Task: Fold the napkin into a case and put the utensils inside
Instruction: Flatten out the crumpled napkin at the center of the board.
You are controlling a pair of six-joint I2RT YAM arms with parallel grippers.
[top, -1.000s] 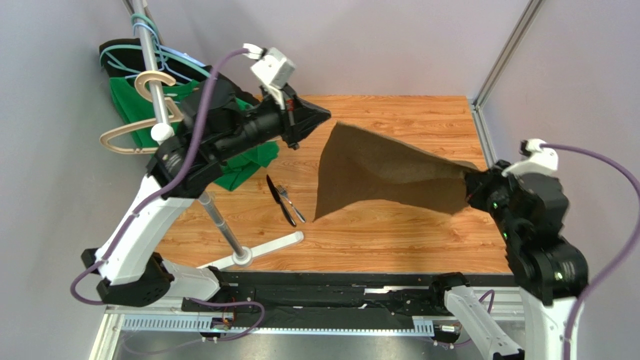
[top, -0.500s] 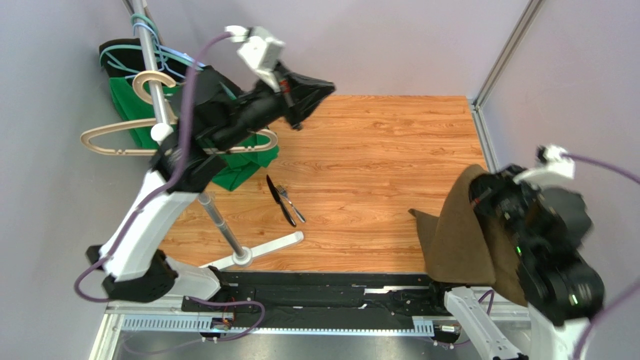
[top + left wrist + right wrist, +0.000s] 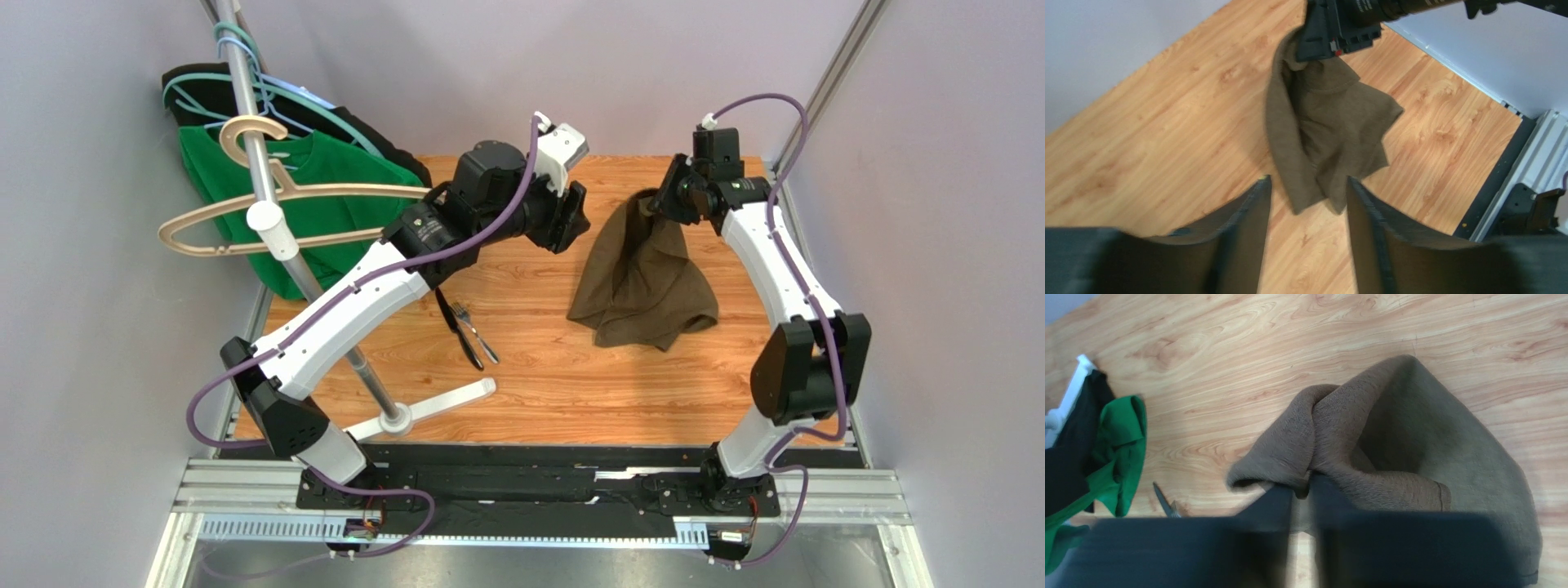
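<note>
Napkin (image 3: 644, 276) bunched in R jaws' pinch; only L wrist cam shows L jaws wide.

I cannot read any words or numbers here. My left wrist camera shows a bit of tiny white print on the black body of my right arm (image 3: 1398, 7), but it is too small and blurry to make out

Both arms reach far forward; left claw (image 3: 1308, 184) gapes, right claw (image 3: 1303, 489) seemingly pinches the napkin (image 3: 1413, 447)
</note>
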